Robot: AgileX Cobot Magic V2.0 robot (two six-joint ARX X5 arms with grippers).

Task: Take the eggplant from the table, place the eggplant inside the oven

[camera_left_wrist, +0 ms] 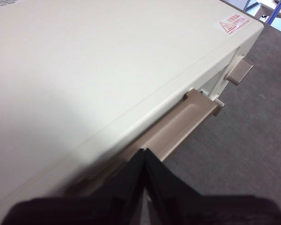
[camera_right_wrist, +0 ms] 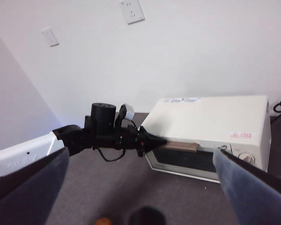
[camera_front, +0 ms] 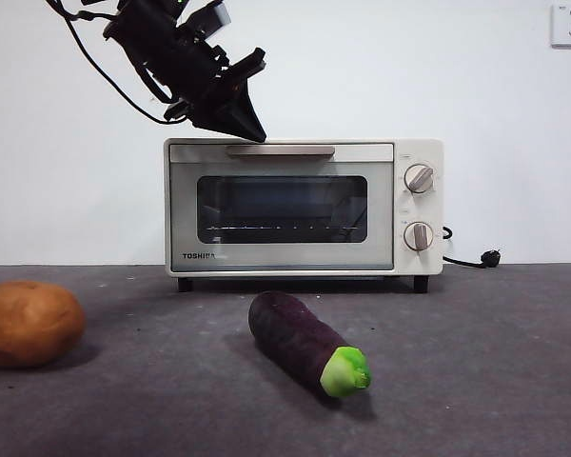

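My left pincer (camera_front: pixel 250 129) has its jaws pressed together into a single dark wedge, holding nothing, and its tip sits at the left end of the oven's beige bar handle (camera_front: pixel 280 150), in the upper middle of the front view. I judge it is closed like this so the narrow point can hook over or behind the bar and pull the door down; in my left wrist view the joined tips meet right at the handle (camera_left_wrist: pixel 178 126), at the edge of the cream top. The oven (camera_front: pixel 305 205) stands at the centre of the front view with its door shut, the wire rack dimly visible through the dark window, so opening it looks like the step in hand before anything can go inside. The eggplant (camera_front: pixel 305 343) lies untouched on the worktop (camera_front: pixel 476 362) in the lower middle of the frame, in front of the oven, green cap pointing toward the lower right, well apart from either pincer. A potato (camera_front: pixel 29 324) rests at the left edge, clear of the door's swing as far as I can judge. My right pincer (camera_right_wrist: pixel 140 187) waits high with its jaws spread wide and empty, looking down on the scene, presumably kept free to fetch the eggplant once the door is down.
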